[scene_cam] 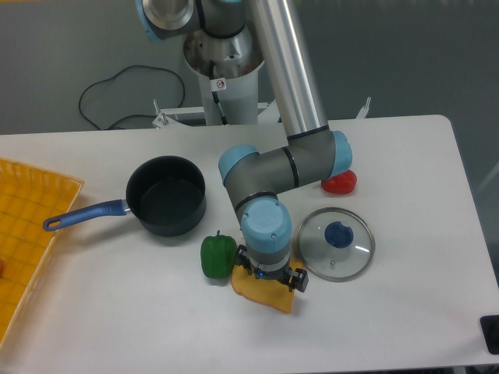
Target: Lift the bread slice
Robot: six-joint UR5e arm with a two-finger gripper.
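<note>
A: End effector (270, 276) sits low at lower centre of frame, pointing straight down, right on top of the bread slice (265, 291). Wrist housing hides most of the fingers; only dark tips show at left and right of it.

B: Apart or together?

A: Apart. The tips look spread to either side over the slice's upper edge, but the contact itself is hidden under the wrist.

B: Where does the slice lie from it?

A: Directly beneath, poking out toward the bottom of the frame and a little right. It lies flat on the bench (405, 312). Single arm, so no question of which is nearer.

B: Long axis?

A: Visible part runs from left to lower right, slightly tilted, one rounded corner aimed at lower right. Roughly square, so the axis is weak; the hidden half stops me being firm.

B: Neighbours?

A: Green pepper (217, 255) just beside the slice's left edge, possibly touching. Glass lid (337, 244) close on the right, apart. Dark pot (166, 195) upper left, red pepper (339, 182) upper right behind the arm, yellow tray (23, 234) at far left.

B: Judgement?

A: The move turns on straight vertical travel; the pepper crowds the left finger.
</note>
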